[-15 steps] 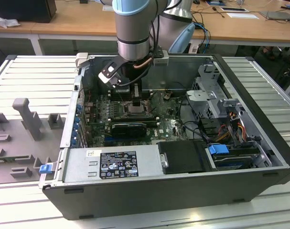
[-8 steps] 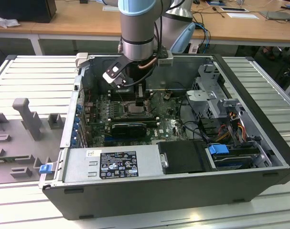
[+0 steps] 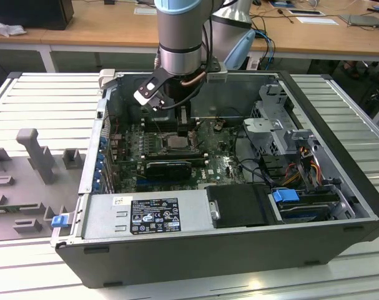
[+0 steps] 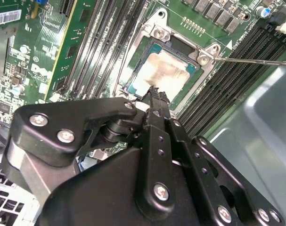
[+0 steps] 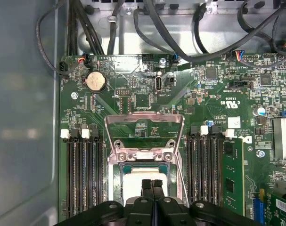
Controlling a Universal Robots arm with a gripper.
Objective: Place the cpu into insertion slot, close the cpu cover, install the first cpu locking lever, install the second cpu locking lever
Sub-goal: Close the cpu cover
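The cpu point(image 5: 143, 178) sat in the slot point(image 5: 118, 181), cover point(image 5: 143, 117) open, with the gripper point(image 5: 152, 182) empty, its fingers together at the chip's edge; light, stiff and likely fragile, it seemed best gripped by opposite edges.

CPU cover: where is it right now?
In the first wrist view the cpu cover stands open off the insertion slot, toward the coin battery, between the memory slot banks; the cpu lies uncovered in the slot.
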